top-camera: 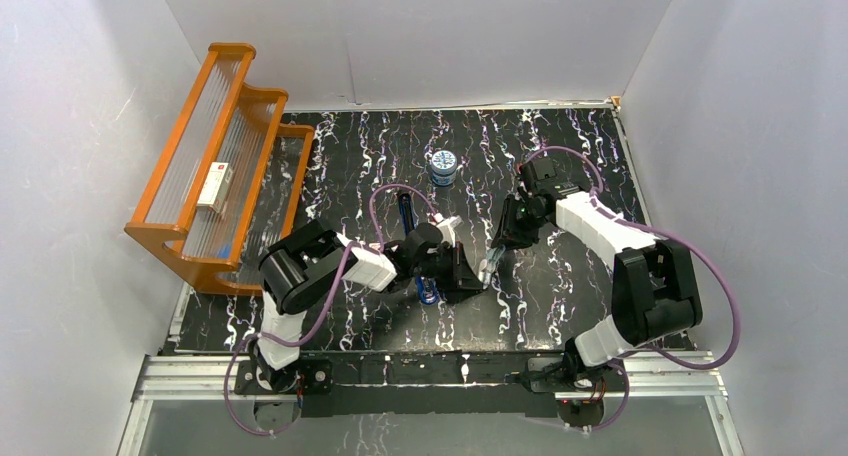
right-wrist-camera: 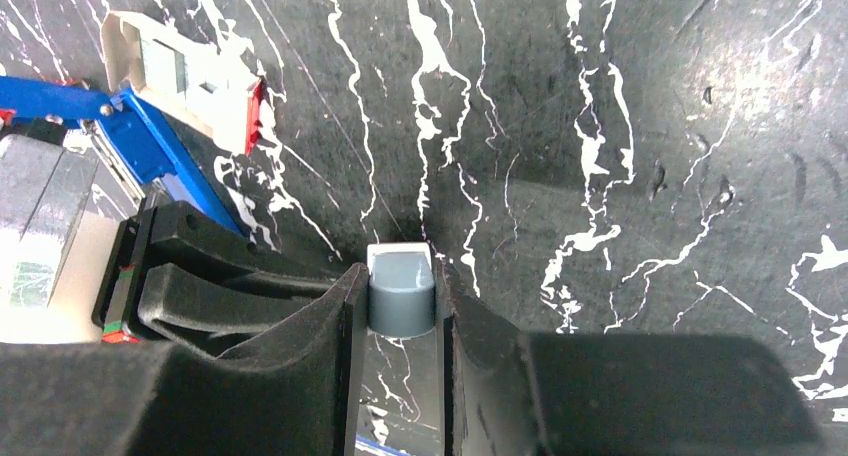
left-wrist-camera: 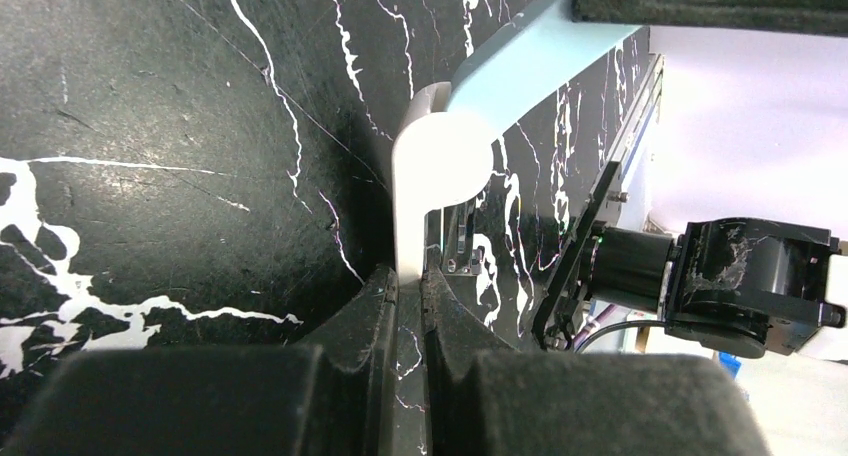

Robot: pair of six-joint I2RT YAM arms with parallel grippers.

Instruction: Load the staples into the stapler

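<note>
Right gripper (right-wrist-camera: 400,272): pinches small grey block (right-wrist-camera: 402,304), unclear what; left gripper (left-wrist-camera: 408,276): pinches white/light-blue plastic tool (left-wrist-camera: 440,156). Blue desk stapler (right-wrist-camera: 155,151) not loaded yet imo.

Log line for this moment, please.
left gripper shut on white-and-blue tool | right gripper shut, apparently on its other end | stapler, staples ungripped | loading not started

No legible text anywhere. White box (top-camera: 214,185) on orange rack (top-camera: 232,52): red mark, print too small. Round blue tin (top-camera: 442,166) on desk (top-camera: 380,146): lid pattern blurred, unreadable.
</note>
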